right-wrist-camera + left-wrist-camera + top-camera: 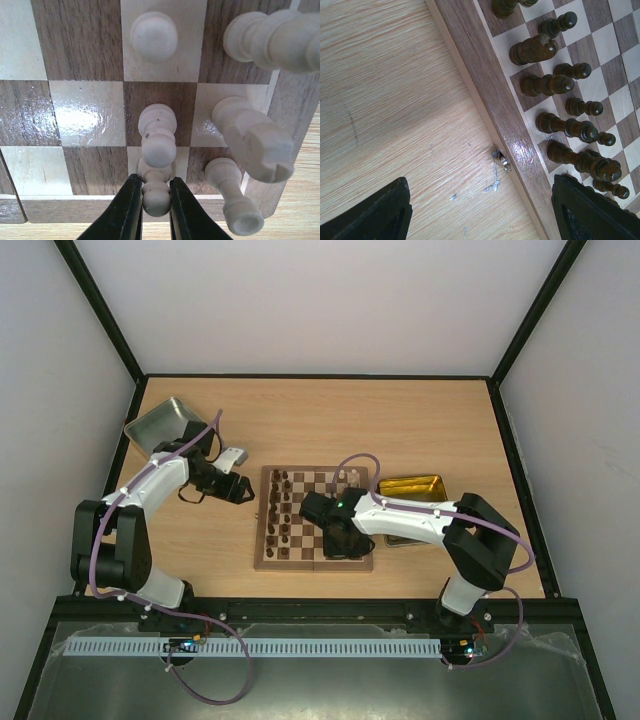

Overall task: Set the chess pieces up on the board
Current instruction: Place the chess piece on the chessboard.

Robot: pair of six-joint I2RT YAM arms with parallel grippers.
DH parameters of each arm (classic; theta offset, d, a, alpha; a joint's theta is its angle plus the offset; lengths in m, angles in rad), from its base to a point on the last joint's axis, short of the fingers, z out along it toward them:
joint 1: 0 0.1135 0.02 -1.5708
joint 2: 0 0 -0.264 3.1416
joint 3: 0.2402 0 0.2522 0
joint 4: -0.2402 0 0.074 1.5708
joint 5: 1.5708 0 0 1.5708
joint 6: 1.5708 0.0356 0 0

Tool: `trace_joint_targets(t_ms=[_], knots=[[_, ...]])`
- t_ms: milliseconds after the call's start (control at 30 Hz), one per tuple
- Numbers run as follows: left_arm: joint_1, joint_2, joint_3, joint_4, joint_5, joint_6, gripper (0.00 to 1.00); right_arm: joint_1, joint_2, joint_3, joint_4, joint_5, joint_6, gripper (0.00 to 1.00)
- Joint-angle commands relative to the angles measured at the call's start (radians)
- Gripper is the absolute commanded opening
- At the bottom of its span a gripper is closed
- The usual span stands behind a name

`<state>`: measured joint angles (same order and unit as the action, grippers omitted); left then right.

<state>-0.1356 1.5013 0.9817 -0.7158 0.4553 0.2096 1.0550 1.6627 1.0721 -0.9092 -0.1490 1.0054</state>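
Observation:
The board point(313, 558) lies at the table's middle. Dark chess pieces point(283, 508) stand in its two left columns, and some cream pieces point(346, 478) stand at its far right. My right gripper point(338, 540) is over the board's near right part. In the right wrist view it point(156, 200) is shut on a cream pawn point(156, 192) that stands on an edge square, with another cream pawn point(157, 131) just beyond it. My left gripper point(245, 490) is open and empty beside the board's left border point(490, 90), and dark pieces point(547, 84) show past it.
A yellow-sided tray point(412, 487) sits right of the board. A silver tin point(165, 423) sits at the far left. More cream pieces, among them a rook point(250, 142) and a knight point(234, 200), stand close right of the held pawn. A small metal clasp point(501, 160) sticks out of the board's edge.

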Motion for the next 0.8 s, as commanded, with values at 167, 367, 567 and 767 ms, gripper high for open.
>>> trace_joint_targets(t_ms=[167,367,567,767], knots=[[-0.004,0.003,-0.006,-0.005,0.009,0.008,0.77,-0.003,0.001,-0.010,-0.005,0.004,-0.008,0.16],[-0.004,0.001,-0.007,-0.005,0.010,0.007,0.77,-0.003,-0.004,-0.018,0.000,-0.011,-0.014,0.16],[-0.004,-0.001,-0.006,-0.005,0.010,0.007,0.77,-0.002,-0.013,-0.016,-0.005,-0.025,-0.022,0.18],[-0.004,-0.004,-0.006,-0.007,0.011,0.008,0.77,-0.002,-0.014,-0.007,-0.017,-0.020,-0.022,0.20]])
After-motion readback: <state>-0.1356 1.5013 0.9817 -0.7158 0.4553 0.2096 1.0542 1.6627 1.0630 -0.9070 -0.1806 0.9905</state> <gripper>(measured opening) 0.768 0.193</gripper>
